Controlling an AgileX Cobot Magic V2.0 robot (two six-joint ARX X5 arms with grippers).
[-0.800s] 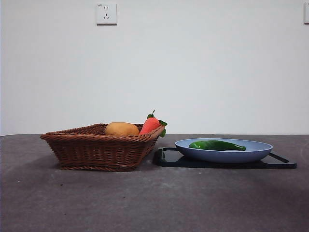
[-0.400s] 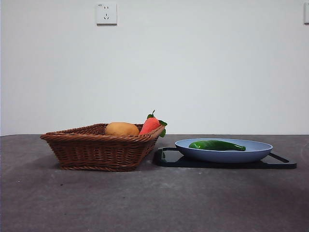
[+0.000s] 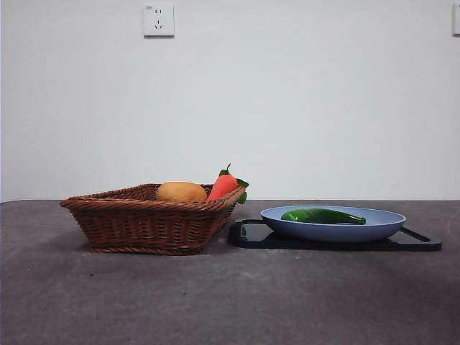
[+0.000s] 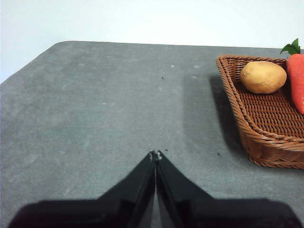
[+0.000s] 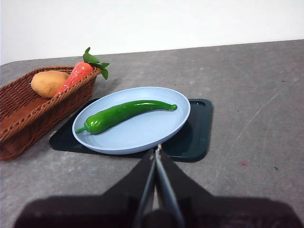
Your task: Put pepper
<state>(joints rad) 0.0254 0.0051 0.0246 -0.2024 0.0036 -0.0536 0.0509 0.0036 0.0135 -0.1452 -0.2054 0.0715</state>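
**Pepper lying in the blue plate, both grippers closed and empty**

Front view: the pepper [image 3: 323, 215] is lying on its side in the blue plate [image 3: 374, 228], stretching across the plate's middle. The plate is sitting on a dark tray [image 3: 424, 243] that is resting flat on the grey table [image 3: 230, 302]. Just beside the tray, a wicker basket [image 3: 144, 223] is standing, holding a potato [image 3: 181, 192] and a carrot [image 3: 223, 185] that is leaning against the basket's rim nearest the plate. A wall socket [image 3: 159, 20] is showing high on the white wall. No arm is showing in this view.

Left wrist view: the left gripper [image 4: 155, 155] is hovering above bare table with its jaws pressed together and nothing between them. The basket is sitting well apart from it, with the potato and the carrot lying inside.

Right wrist view: the right gripper [image 5: 157, 150] is hanging near the plate's rim, its jaws meeting at the tips and gripping nothing. The pepper is lying diagonally across the plate, its stem end pointing toward the basket side and its thin tip curling near the opposite rim. The gripper is not touching the pepper.
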